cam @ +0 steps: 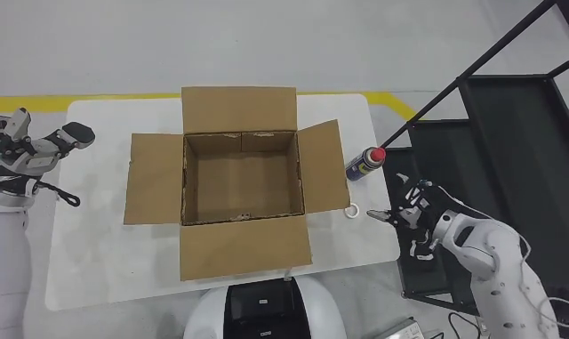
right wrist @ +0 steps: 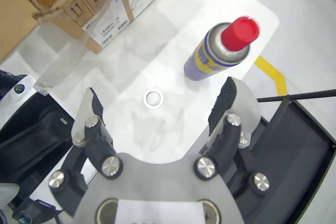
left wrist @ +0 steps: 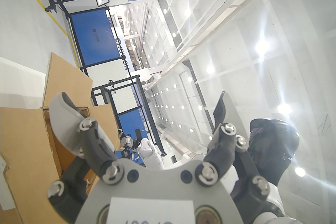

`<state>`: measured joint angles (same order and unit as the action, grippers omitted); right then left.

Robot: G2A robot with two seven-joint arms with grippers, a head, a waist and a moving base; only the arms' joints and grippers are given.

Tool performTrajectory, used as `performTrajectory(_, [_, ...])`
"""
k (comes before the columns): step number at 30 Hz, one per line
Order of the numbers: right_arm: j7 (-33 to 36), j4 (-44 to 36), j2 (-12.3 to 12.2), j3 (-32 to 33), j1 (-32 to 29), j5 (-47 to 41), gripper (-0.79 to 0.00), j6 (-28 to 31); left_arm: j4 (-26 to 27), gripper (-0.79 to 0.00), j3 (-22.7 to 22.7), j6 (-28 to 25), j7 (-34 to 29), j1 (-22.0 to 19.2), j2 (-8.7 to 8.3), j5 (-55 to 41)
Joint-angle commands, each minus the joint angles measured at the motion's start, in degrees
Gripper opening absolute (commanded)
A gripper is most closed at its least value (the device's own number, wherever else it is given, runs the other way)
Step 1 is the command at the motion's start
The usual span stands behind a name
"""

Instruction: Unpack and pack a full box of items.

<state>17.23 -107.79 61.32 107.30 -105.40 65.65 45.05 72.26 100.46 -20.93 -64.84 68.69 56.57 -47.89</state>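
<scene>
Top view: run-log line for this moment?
box open, empty | spray can upright beside it | white ring near can | left claw open | right claw open, near ring

Wide-open box (cam: 240, 188); upright spray can (cam: 363, 165) just beside its right side.

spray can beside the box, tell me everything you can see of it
The spray can is a metal-looking cylinder: blue and yellow body, bare silver shoulder, red cap. It stands upright on the white table, on the robot's right of the open cardboard box, clear of its wall. Only the table touches it; the open right gripper hangs short of it.
</scene>
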Motion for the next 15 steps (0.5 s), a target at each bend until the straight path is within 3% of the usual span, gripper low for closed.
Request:
performTrajectory(1, [-0.42,-2.03,0.01,0.64,-0.18,-2.59,0.0,-0.6,0.0,0.0,0.0,0.0,0.0,0.0,0.0,0.0])
performTrajectory(9, [4.13,-10.67,-0.48,-3.74,5.56,-6.34,0.0,0.56,0.0,0.0,0.0,0.0,0.0,0.0,0.0,0.0])
performTrajectory(15, [13.14,-10.49,-0.63,-14.81,16.6,-5.11,0.0,-1.85,0.0,0.0,0.0,0.0,0.0,0.0,0.0,0.0])
